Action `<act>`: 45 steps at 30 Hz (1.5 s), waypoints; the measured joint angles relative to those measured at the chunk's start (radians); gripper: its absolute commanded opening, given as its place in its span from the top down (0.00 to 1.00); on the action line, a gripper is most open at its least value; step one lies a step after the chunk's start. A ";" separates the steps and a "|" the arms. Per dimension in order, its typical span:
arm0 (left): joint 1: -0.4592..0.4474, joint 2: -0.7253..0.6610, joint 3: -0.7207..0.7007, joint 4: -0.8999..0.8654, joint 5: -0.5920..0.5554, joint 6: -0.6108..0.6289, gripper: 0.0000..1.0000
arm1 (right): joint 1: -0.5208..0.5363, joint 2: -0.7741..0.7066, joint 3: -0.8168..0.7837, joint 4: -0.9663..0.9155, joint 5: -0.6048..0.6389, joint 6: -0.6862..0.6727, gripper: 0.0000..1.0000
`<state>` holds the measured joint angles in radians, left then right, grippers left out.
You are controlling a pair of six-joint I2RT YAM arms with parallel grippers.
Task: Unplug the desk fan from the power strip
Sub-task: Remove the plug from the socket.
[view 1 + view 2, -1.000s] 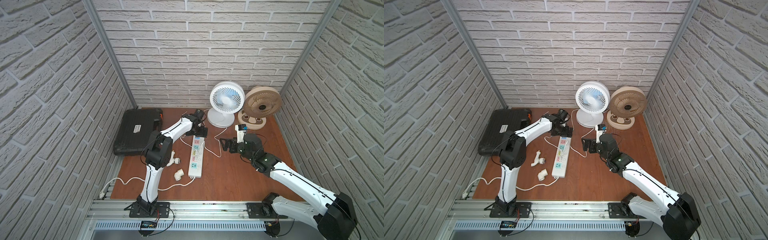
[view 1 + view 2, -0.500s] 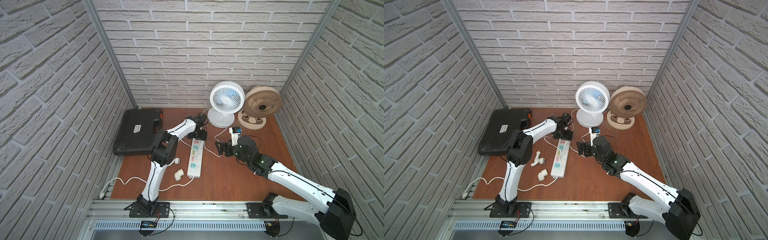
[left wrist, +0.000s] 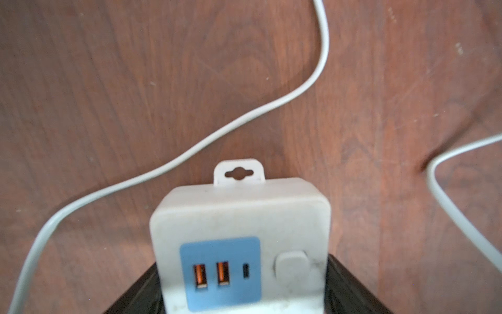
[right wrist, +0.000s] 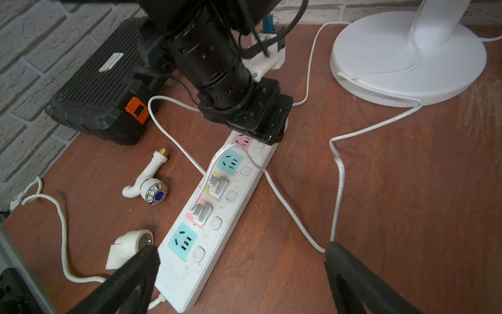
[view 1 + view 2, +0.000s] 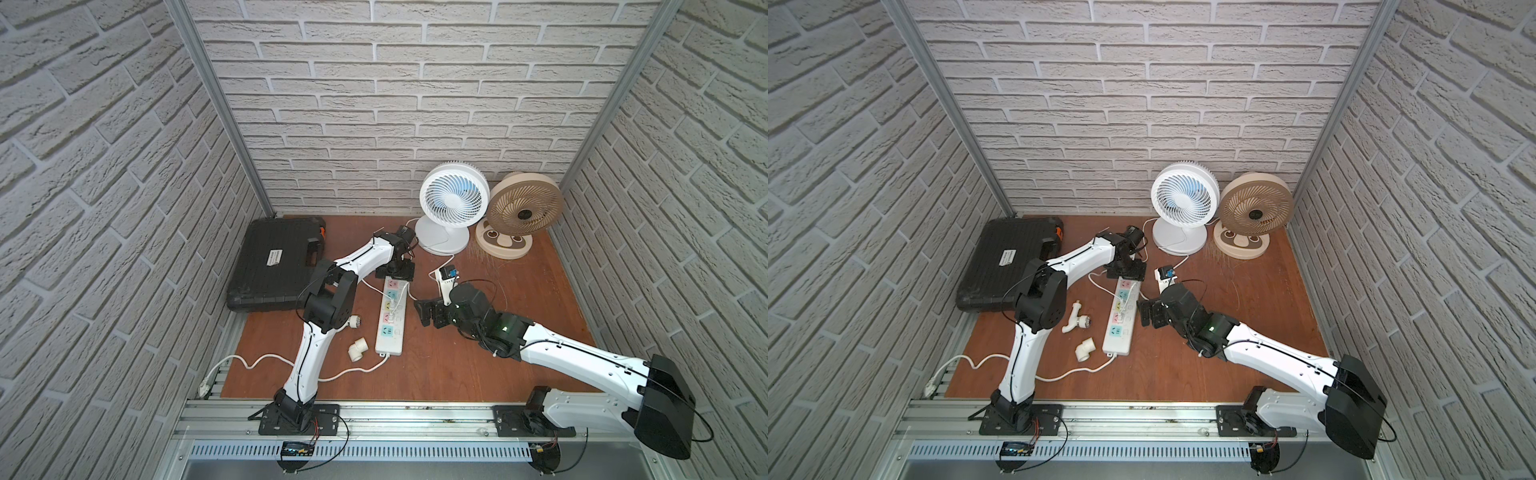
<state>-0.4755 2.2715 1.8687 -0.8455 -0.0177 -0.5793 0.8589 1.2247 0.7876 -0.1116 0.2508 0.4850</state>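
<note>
On table (image 5: pixel 457 374), white pastel-socketed power strip (image 5: pixel 390 332)

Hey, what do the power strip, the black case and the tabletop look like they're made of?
The power strip: likely moulded plastic, white, smooth semi-gloss, scuffed, pastel socket panels. The black case: probably hard plastic, matte, ribbed lid. The tabletop: reddish-brown wood grain; solid wood or laminate, cannot tell.
</note>
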 measured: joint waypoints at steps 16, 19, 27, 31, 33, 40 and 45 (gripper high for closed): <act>0.021 -0.021 -0.048 0.047 0.039 -0.076 1.00 | 0.132 0.370 0.137 0.054 0.016 0.135 0.19; 0.022 -0.021 -0.048 0.048 0.041 -0.080 1.00 | 0.140 0.424 0.171 0.052 0.025 0.169 0.33; 0.023 -0.018 -0.040 0.039 0.042 -0.080 1.00 | 0.140 0.534 0.250 0.015 0.052 0.238 0.42; 0.017 -0.007 -0.020 0.020 0.024 -0.081 1.00 | 0.141 0.560 0.270 -0.009 0.070 0.249 0.50; 0.014 -0.002 -0.013 0.014 0.011 -0.085 1.00 | 0.141 0.568 0.281 -0.022 0.080 0.254 0.54; 0.009 0.005 -0.002 0.003 -0.003 -0.092 1.00 | 0.141 0.603 0.322 -0.062 0.113 0.261 0.62; 0.009 0.010 0.008 -0.006 -0.004 -0.095 1.00 | 0.141 0.612 0.341 -0.076 0.124 0.261 0.73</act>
<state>-0.4664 2.2818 1.8767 -0.8513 -0.0216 -0.6746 0.9997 1.8370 1.1282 -0.1871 0.3752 0.7464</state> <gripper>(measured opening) 0.849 0.311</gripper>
